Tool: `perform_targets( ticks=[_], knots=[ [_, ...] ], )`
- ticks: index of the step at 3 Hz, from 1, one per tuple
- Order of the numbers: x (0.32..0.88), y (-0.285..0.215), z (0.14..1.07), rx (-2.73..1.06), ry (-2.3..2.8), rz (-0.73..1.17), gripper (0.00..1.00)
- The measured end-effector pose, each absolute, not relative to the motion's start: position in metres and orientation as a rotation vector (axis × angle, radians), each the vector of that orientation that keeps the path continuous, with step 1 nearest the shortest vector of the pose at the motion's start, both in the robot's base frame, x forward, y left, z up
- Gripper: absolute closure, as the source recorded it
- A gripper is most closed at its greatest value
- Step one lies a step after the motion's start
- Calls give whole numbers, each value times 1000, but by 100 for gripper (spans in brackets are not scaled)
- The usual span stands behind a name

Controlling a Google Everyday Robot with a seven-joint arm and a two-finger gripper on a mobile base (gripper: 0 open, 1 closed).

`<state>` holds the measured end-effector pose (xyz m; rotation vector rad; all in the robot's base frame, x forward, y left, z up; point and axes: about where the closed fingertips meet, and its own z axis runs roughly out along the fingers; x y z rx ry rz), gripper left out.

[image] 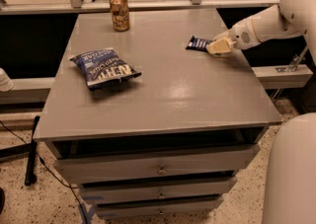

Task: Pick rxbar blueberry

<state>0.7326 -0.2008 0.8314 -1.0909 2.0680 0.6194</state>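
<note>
The rxbar blueberry (198, 44) is a small flat dark-blue wrapper with white print, lying on the grey table top (173, 85) near its far right edge. My gripper (218, 47) reaches in from the right on a white arm (266, 23) and sits low at the bar's right end, touching or covering that end. The rest of the bar shows to the left of the gripper and rests on the table.
A big puffy blue chip bag (104, 67) lies on the left half of the table. A gold drink can (119, 12) stands at the far edge. Drawers (158, 168) are under the top. A white robot part (291, 173) fills the lower right.
</note>
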Motion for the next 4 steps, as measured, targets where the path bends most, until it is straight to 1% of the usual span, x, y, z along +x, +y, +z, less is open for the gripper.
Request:
perform_targets(
  ticks=[2,3,4],
  knots=[
    [733,-201,832,-1091,2068,619,100],
    [732,-201,832,-1091,2068,619,82],
    [732,-201,832,-1091,2068,619,59]
  ],
)
